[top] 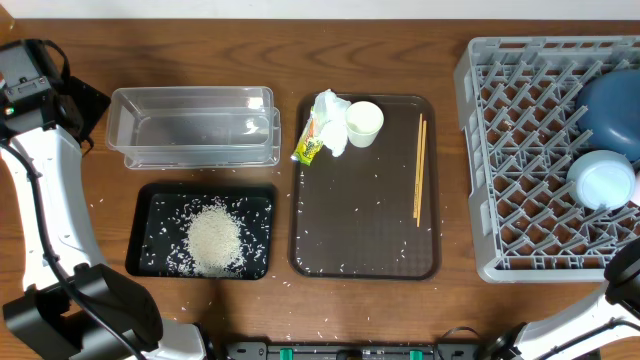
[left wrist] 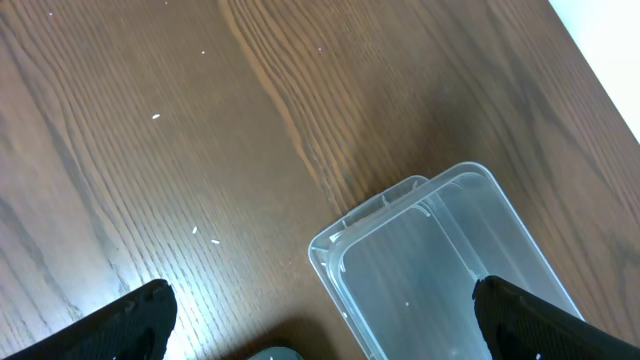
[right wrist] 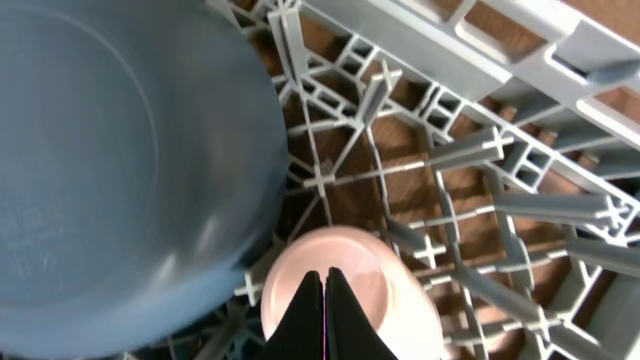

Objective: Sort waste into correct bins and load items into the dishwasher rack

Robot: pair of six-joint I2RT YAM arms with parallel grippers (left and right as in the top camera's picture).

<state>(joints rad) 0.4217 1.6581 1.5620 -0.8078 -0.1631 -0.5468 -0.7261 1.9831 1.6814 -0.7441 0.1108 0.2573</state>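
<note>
In the left wrist view my left gripper [left wrist: 335, 325] stands wide open above the near end of the clear tub bin [left wrist: 440, 270], holding nothing. The black tray bin [top: 150, 205] holds a heap of rice [top: 214, 240]. A crumpled tissue [top: 330, 115], a yellow-green wrapper [top: 309, 147] and a white cup [top: 363, 123] lie on the brown serving tray [top: 365, 230]. The grey dishwasher rack [top: 530, 160] holds the blue bowl [top: 612, 108] and the light-blue bowl [top: 603, 179]. My right gripper [right wrist: 325, 272] is shut just above the pink cup [right wrist: 400, 300], which sits in the rack beside the blue bowl.
A pair of wooden chopsticks [top: 420, 165] lies on the right side of the serving tray. Stray rice grains are scattered on the wooden table [top: 100, 205] and on the serving tray. My left arm [top: 45, 200] runs along the table's left edge.
</note>
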